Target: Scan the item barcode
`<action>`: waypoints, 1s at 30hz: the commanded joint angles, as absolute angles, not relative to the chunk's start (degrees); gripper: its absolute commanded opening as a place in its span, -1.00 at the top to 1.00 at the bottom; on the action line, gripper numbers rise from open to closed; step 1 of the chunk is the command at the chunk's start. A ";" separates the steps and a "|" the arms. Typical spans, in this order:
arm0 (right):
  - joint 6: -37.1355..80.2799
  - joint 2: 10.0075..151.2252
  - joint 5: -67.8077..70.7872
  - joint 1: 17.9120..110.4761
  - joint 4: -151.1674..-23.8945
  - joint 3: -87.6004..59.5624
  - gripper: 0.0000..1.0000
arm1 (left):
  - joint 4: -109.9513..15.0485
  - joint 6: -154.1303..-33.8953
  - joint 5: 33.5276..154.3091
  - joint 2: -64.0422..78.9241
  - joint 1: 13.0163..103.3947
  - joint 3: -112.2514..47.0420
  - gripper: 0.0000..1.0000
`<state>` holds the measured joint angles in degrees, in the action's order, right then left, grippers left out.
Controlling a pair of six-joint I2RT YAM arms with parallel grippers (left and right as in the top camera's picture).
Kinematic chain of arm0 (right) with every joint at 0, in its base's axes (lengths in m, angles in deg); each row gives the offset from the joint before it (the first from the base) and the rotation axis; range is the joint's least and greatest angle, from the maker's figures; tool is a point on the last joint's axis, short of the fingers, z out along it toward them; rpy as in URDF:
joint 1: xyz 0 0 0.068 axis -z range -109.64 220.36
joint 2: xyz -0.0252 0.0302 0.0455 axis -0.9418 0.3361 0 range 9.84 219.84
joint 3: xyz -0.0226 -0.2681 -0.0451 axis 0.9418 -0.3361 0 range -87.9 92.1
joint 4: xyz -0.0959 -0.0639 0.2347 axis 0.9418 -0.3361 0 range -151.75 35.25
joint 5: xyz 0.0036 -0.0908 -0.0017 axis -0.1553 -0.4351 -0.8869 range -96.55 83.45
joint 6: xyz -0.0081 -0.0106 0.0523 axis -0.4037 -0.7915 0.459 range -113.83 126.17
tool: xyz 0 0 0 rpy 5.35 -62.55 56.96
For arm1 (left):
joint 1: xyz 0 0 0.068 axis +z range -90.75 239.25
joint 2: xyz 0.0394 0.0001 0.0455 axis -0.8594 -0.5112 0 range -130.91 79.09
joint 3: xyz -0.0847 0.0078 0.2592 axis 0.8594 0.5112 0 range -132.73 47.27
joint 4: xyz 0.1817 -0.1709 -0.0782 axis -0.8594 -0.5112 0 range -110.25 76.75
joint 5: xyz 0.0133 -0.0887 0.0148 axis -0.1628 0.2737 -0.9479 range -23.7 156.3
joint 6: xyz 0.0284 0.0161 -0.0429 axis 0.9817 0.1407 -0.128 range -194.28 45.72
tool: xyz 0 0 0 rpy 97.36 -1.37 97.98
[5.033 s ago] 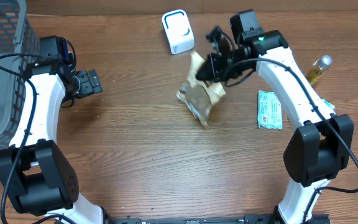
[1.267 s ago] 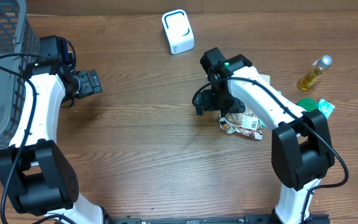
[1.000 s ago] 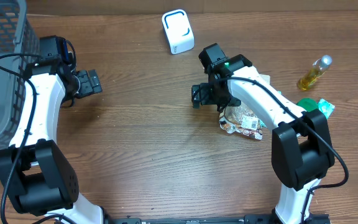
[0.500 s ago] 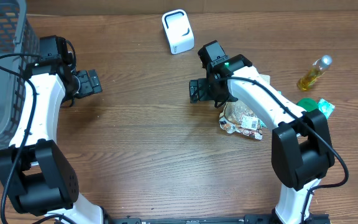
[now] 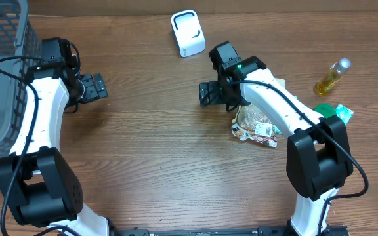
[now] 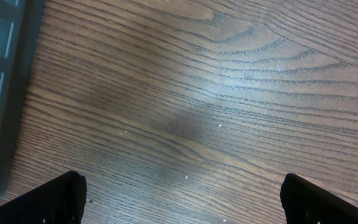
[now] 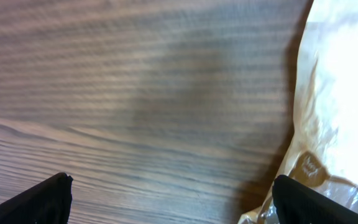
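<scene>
overhead looks straight down on the whole tabletop [image 5: 149,164]; both wrist views face the wood close up, the right sharing the snack packet [image 7: 340,93].

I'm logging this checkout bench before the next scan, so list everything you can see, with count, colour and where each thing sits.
table: one, brown wood, under everything
basket: one, grey mesh, far left edge
scanner: one, white with a blue outline, top centre
snack bag: one, tan and brown, lying right of centre
bottle: one, yellow liquid, right side
packets: two showing, green, right side, partly hidden
left claw: one, black, open and empty, near the basket
right claw: one, black, open and empty, just left of the snack bag
</scene>
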<state>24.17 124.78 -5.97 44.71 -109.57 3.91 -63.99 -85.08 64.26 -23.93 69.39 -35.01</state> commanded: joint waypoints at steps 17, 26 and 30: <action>24.30 116.45 -6.48 41.87 -108.83 16.77 -1.00 | -63.92 -86.09 63.78 -23.91 69.32 -35.51 -0.99; 24.30 108.80 -6.48 41.87 -108.83 16.74 -1.00 | -63.90 -86.09 63.78 -23.91 69.32 -35.51 -0.99; 24.30 104.08 -6.48 41.87 -108.85 16.72 -1.00 | -63.92 -86.09 63.78 -23.91 69.30 -35.51 -0.99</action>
